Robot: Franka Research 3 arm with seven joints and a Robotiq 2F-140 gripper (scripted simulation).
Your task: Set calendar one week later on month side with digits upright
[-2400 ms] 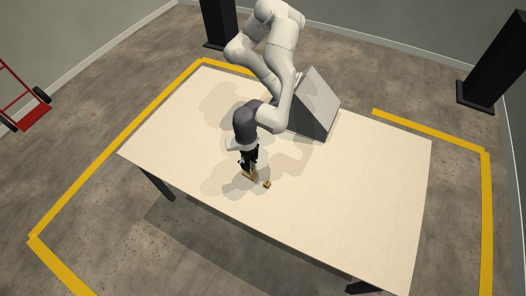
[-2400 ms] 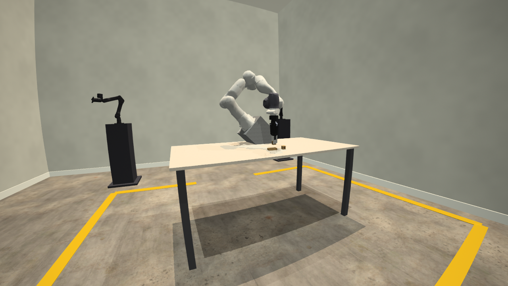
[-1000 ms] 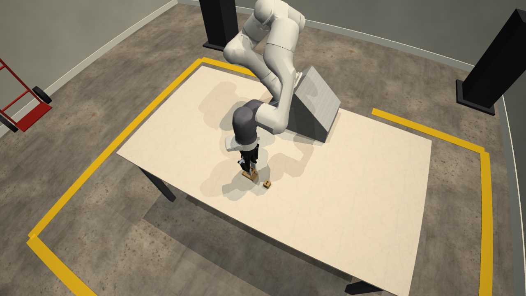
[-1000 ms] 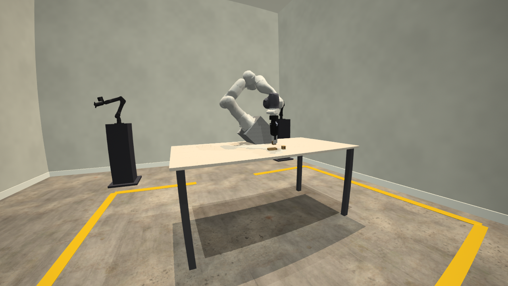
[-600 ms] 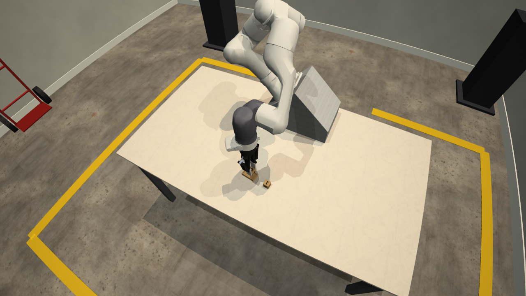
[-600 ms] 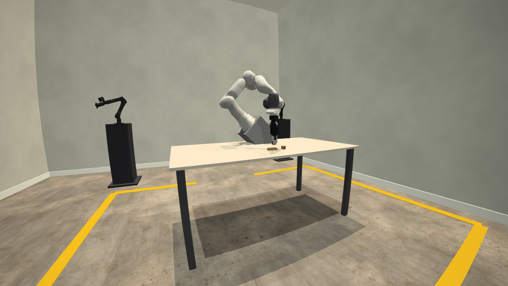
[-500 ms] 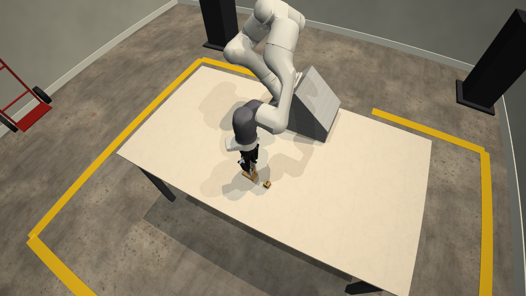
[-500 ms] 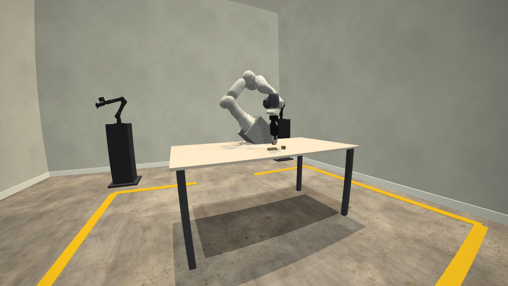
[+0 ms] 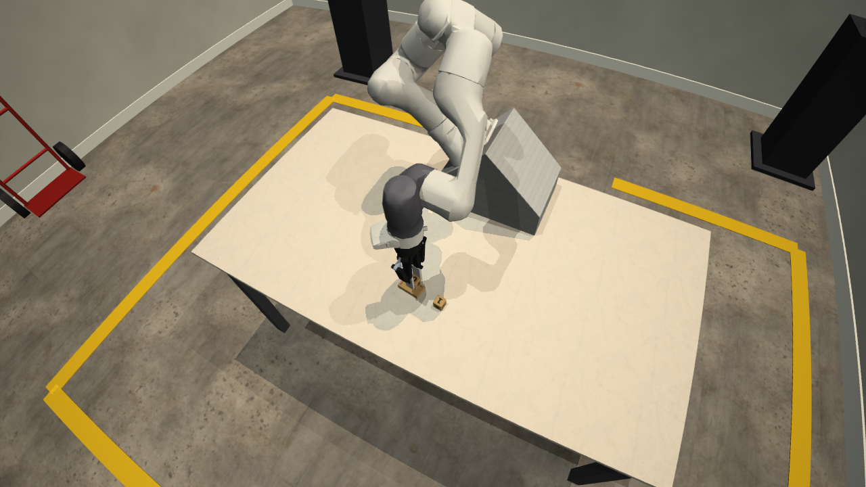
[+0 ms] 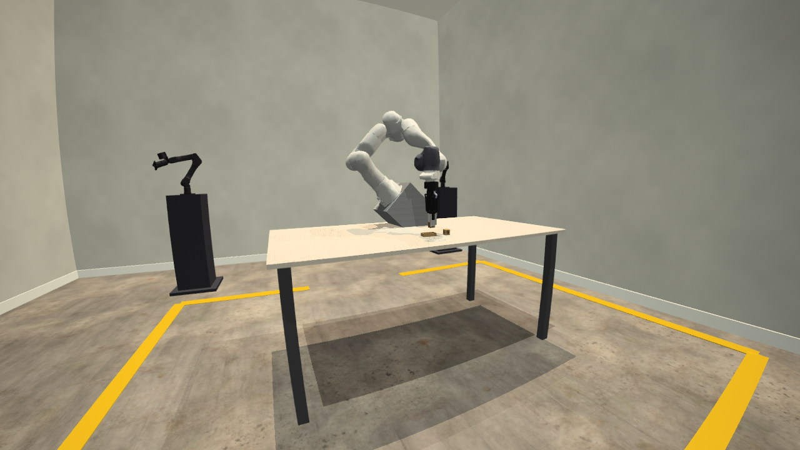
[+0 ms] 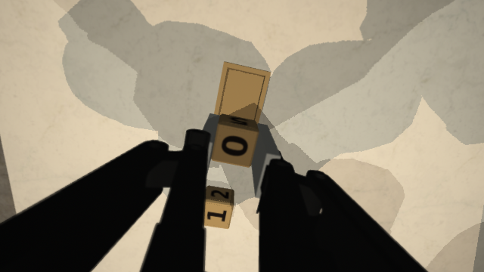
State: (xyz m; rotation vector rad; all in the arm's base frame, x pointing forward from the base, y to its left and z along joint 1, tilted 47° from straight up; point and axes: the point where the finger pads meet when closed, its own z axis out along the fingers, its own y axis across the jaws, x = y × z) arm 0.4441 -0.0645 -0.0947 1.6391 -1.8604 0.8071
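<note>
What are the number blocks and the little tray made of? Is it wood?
Probably wood. The held cube, the loose cube and the tray share a matte tan-brown surface without shine; no grain shows, so painted plastic is possible. The digits look printed flat in black. The jaws gripping the cube look like matte black plastic or rubber.

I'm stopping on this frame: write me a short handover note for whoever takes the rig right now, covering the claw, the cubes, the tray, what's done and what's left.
Claw: shut on the small tan wooden cube with the black 0 facing the wrist camera, held above the table.
Tray: the flat tan wooden tray lies on the cream table top, below the held cube, with no cube in it.
Other cube: the second tan wooden cube showing 1 and 2 sits on the table beside the tray, apart from it.
Done: one cube picked up.
Left: set both cubes flat in the tray side by side, new date upright on the month side, then release. The month side is not readable here.
</note>
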